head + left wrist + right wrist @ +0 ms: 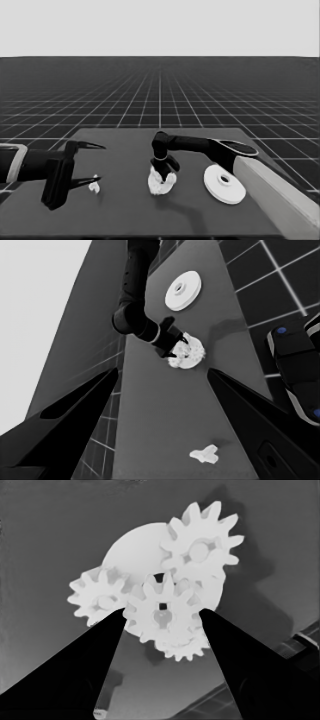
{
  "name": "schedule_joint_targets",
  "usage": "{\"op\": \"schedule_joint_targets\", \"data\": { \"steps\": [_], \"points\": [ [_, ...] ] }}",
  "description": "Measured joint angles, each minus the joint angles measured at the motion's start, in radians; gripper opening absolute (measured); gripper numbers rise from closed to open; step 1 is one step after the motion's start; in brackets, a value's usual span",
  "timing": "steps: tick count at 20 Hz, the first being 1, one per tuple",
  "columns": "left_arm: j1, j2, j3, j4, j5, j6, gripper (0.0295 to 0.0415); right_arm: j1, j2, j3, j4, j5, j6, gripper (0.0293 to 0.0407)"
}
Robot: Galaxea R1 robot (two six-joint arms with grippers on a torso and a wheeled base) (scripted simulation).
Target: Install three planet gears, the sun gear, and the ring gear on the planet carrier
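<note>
Right gripper [165,172]: I have it down at mid-table, over the smaller round part [161,184]. In the right wrist view its fingers [90,665] flank the centre gear [162,611], one on each side, touching its teeth (I read this as pinching the gear).

Smaller round part: lies at the middle of the table, with gears on it.

Gears: the right wrist view shows four on or above the smaller round part. One gear [202,550] sits at one side, another [102,600] at the other, a third [182,647] shows partly behind the centre one. Their teeth don't yet mesh with the centre gear, held above them.

Larger round part [224,184]: flat on the table to the right of the smaller one, apart from it, beside the right arm's pale grey section.

Left gripper [95,162]: parked over the table's left end, fingers spread wide.

Thin white piece [94,187]: on the table under the left gripper's lower finger (not held); the left wrist view shows it lying free between the fingers [204,454].
</note>
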Motion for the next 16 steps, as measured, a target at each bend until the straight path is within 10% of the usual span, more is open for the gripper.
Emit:
{"op": "schedule_joint_targets", "data": {
  "steps": [6,8,9,16],
  "points": [
    [0.0,0.0,0.0,0.0,0.0,0.0,0.0385,0.0,0.0,0.0,0.0,0.0,0.063,0.0309],
    [0.0,0.0,0.0,0.0,0.0,0.0,0.0385,0.0,0.0,0.0,0.0,0.0,0.073,0.0369],
    [0.0,0.0,0.0,0.0,0.0,0.0,0.0385,0.0,0.0,0.0,0.0,0.0,0.075,0.038],
    [0.0,0.0,0.0,0.0,0.0,0.0,0.0385,0.0,0.0,0.0,0.0,0.0,0.078,0.0385]
  ]
}}
